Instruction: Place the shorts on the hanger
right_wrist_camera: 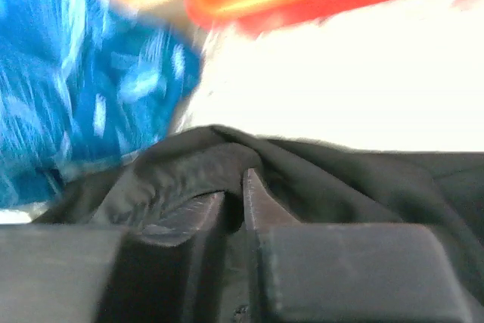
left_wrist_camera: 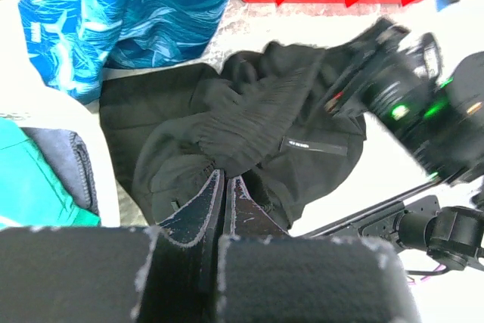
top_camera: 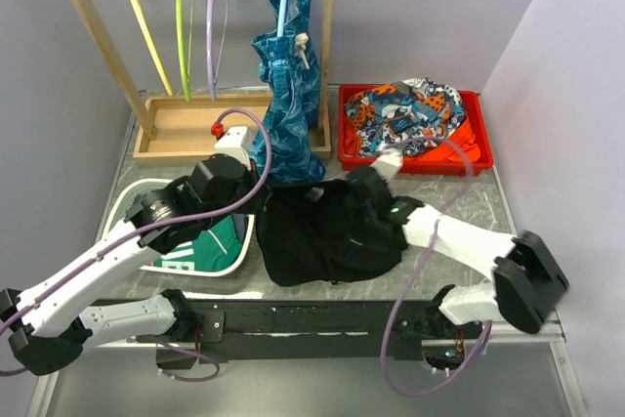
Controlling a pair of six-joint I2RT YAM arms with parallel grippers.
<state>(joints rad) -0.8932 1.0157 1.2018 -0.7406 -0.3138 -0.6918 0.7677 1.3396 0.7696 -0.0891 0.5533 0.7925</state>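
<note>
1. Your left gripper (left_wrist_camera: 224,179) and right gripper (right_wrist_camera: 233,185) are both narrow, pinching the shorts (top_camera: 327,231)
2. Beyond the shorts, the hanger (top_camera: 211,36) hangs on the rack (top_camera: 93,41); a teal garment (top_camera: 288,95) dangles down to the shorts' far edge
3. Red tray (top_camera: 480,160) beyond-right of the shorts, white basket (top_camera: 122,204) left

Comprises left arm (top_camera: 98,269) and right arm (top_camera: 459,241), each with white link shells and black joint housings. Carries a lavender cable (top_camera: 386,344) looped along each arm. Shows a green indicator light (top_camera: 394,210) on the right wrist. Ends in black fingers (left_wrist_camera: 198,213) with scuffed, whitish edges.
</note>
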